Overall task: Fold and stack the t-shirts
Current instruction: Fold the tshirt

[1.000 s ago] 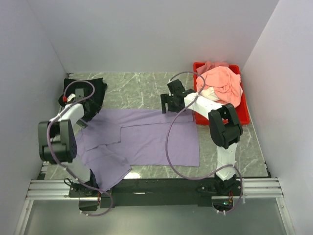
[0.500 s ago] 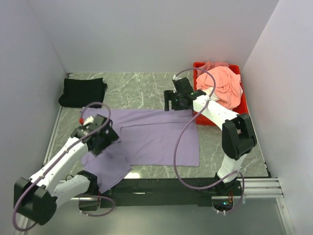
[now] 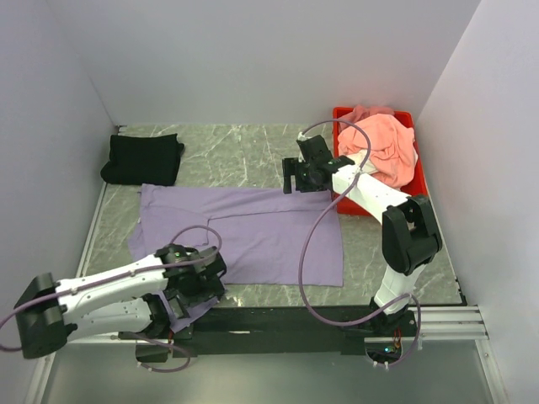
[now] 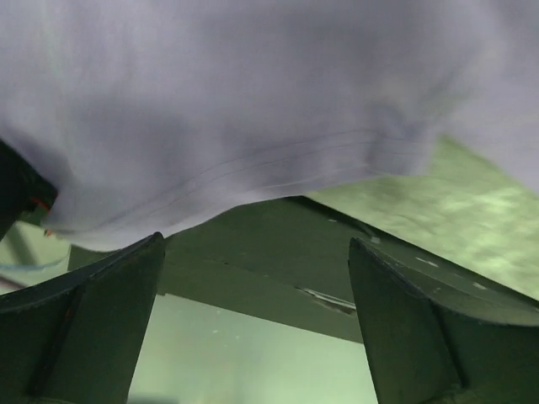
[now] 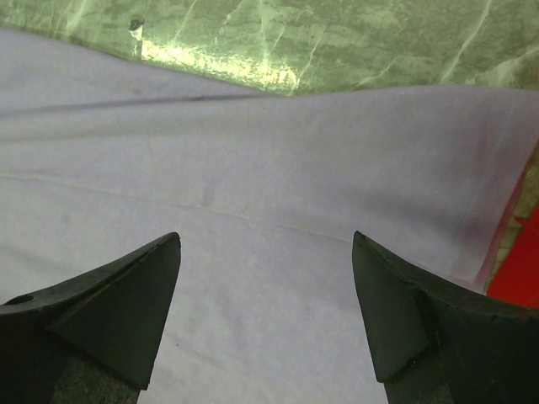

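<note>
The lavender-purple t-shirt [image 3: 261, 231] lies spread flat on the table, and its front-left corner hangs over the near edge. The black t-shirt [image 3: 141, 158] lies folded at the back left. The salmon-pink t-shirt [image 3: 386, 143] is bunched in the red tray [image 3: 421, 198]. I cannot make out the white t-shirt. My left gripper [image 3: 205, 284] is open and empty, low at the shirt's front-left hem; in the left wrist view [image 4: 255, 244] the lavender hem [image 4: 253, 101] is just beyond the fingers. My right gripper [image 3: 296, 178] is open and empty over the shirt's back-right corner [image 5: 269, 168]. It also shows in the right wrist view [image 5: 266, 238].
The table is grey-green marble [image 3: 244, 151] with white walls on three sides. The red tray stands at the back right, and its edge shows in the right wrist view [image 5: 518, 278]. A black rail [image 3: 278, 324] runs along the near edge, by the left gripper.
My left arm swung from the back left by the black shirt to the near edge. The lavender shirt's left side now lies flatter. The right gripper shifted slightly.
</note>
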Robot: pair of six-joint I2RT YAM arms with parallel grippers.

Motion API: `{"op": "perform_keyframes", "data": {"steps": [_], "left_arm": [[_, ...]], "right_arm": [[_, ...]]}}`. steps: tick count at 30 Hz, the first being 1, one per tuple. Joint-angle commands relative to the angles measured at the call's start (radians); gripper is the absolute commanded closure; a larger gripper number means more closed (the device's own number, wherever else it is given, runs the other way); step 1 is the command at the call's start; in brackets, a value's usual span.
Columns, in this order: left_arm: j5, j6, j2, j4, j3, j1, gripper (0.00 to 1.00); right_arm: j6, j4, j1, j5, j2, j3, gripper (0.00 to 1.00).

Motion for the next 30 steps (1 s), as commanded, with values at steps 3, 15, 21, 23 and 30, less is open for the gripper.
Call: {"op": "perform_keyframes", "data": {"steps": [3, 15, 21, 23, 30], "left_arm": [[0.039, -0.118, 0.094, -0.021, -0.033, -0.048, 0.06], [0.002, -0.226, 0.106, -0.04, -0.039, -0.047, 0.31], [0.025, -0.246, 0.174, 0.017, -0.067, -0.045, 0.34], [0.033, -0.259, 0.189, 0.036, -0.082, -0.045, 0.37], [0.042, -0.269, 0.214, 0.123, -0.154, -0.012, 0.5]], "right_arm": [[-0.006, 0.009, -0.001, 0.004, -0.023, -0.012, 0.11], [-0.013, 0.014, -0.002, 0.01, -0.022, -0.026, 0.11], [-0.013, 0.012, -0.002, 0.004, -0.013, -0.027, 0.11], [-0.015, 0.018, -0.002, 0.001, -0.016, -0.032, 0.11], [-0.012, 0.029, -0.002, -0.011, -0.004, -0.039, 0.11]]}}
